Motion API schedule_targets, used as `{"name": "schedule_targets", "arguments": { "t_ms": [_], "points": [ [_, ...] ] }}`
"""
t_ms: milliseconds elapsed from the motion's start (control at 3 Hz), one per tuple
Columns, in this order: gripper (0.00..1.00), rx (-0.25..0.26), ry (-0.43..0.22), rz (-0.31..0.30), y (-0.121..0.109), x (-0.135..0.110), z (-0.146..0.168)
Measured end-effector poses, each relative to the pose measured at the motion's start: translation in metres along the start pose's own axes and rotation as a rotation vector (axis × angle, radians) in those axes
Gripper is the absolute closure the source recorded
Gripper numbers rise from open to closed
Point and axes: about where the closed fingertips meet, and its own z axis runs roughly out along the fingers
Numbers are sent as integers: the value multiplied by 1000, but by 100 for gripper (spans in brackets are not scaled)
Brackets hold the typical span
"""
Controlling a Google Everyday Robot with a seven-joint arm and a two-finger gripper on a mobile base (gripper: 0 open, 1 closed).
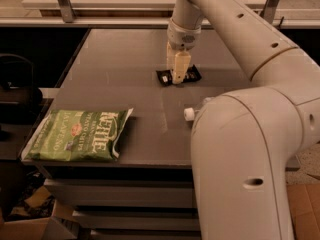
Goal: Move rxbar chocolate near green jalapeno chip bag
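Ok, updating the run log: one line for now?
gripper: at chocolate bar | chip bag: front-left corner | bar not yet near bag

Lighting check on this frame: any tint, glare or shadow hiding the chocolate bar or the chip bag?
Camera view: dim amber tint throughout, with a faint sheen on the table and no hard glare; the gripper, at the table's far middle, covers the centre of the rxbar chocolate; the green jalapeno chip bag is evenly lit, lettering readable.

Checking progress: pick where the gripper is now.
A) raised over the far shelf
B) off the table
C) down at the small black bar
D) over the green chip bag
C: the gripper is down at the black bar, well apart from the green chip bag.
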Motion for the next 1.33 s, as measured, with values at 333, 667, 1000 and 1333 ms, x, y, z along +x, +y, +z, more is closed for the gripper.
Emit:
{"name": "schedule_targets", "arguments": {
  "t_ms": [333,667,1000,1333],
  "points": [
    [100,0,0,0,0,-1,-3],
    [100,41,5,-13,-11,3,-10],
    [100,90,11,-47,-20,0,-29],
    [100,132,1,-129,-23,-19,-53]
  ]
}}
